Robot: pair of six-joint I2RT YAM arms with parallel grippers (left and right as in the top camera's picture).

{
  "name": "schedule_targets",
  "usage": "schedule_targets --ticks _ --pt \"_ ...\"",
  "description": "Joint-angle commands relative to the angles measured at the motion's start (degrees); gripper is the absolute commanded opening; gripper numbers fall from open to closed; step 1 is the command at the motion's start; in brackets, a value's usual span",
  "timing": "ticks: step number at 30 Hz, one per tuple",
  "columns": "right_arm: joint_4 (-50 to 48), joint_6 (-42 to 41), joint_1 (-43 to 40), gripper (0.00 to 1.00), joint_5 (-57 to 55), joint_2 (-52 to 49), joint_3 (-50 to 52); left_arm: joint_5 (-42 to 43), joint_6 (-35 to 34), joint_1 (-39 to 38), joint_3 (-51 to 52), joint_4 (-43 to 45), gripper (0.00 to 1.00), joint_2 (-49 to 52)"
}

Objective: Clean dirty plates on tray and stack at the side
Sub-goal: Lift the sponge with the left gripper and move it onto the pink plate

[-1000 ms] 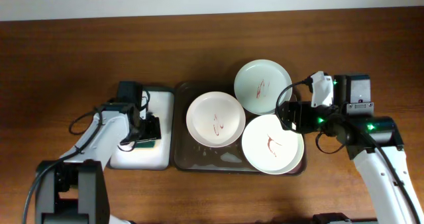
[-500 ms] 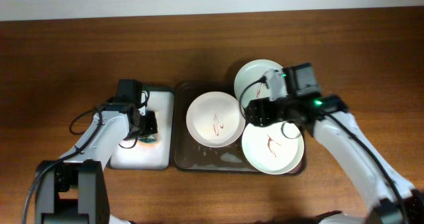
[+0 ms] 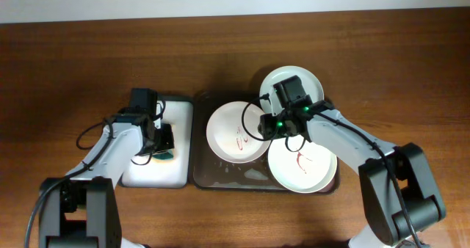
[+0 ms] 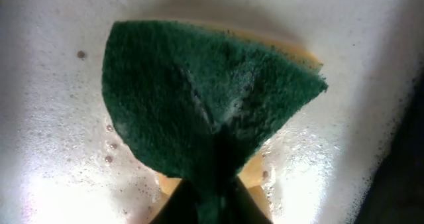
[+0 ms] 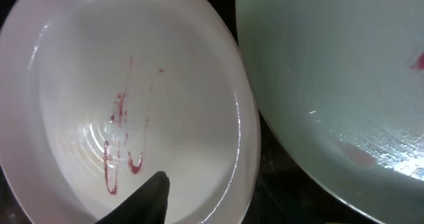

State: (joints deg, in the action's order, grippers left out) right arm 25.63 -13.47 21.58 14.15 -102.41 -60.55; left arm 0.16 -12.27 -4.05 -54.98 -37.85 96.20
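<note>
Soft even overhead light on the desk (image 3: pixel 73 64), faint shadows, mild sheen on the plates (image 3: pixel 305 176), left wrist view overexposed, white glare on foam (image 4: pixel 59 177) around a fairly sharp sponge (image 4: pixel 199 98), right wrist view close, softly blurred

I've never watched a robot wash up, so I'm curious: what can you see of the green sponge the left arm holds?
The sponge is a dark green scouring pad, rough and fibrous, backed by yellow foam that peeks out at its edges. Flecks of suds cling to it, so it looks wet. The left gripper pinches it at one end, creasing it so it fans outward. It is over the small white tray, whose floor is soapy; whether they touch is unclear.
</note>
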Motion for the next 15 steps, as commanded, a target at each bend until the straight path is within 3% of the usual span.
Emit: schedule_targets --ticks 1,3,6,8,10,14,15 --pt "0.33 -0.57 0.66 0.40 -1.16 -1.53 -0.74 0.07 -0.11 0.20 -0.24 -0.31 0.07 0.59" --pt "0.96 -0.61 0.66 0.38 -1.03 -3.15 -0.74 0.07 -0.11 0.20 -0.24 -0.31 0.09 0.59" --pt "0.68 -0.59 0.66 0.33 -0.85 -3.74 -0.74 0.02 -0.11 0.20 -0.24 -0.15 0.38 0.59" --pt "0.46 -0.59 0.66 0.29 -0.70 -3.72 -0.74 0.02 -0.11 0.20 -0.24 0.72 0.39 0.59" --pt "0.46 -0.59 0.66 0.21 -0.68 -3.72 -0.74 0.00 -0.11 0.20 -0.24 2.19 0.32 0.59" --pt "0.46 -0.59 0.66 0.15 -0.66 -3.72 -0.74 0.02 -0.13 0.20 -0.26 2.69 0.00 0.59" --pt "0.48 -0.59 0.70 0.14 -0.37 -3.72 -0.74 0.02 -0.13 0.20 -0.28 2.69 0.00 0.46"
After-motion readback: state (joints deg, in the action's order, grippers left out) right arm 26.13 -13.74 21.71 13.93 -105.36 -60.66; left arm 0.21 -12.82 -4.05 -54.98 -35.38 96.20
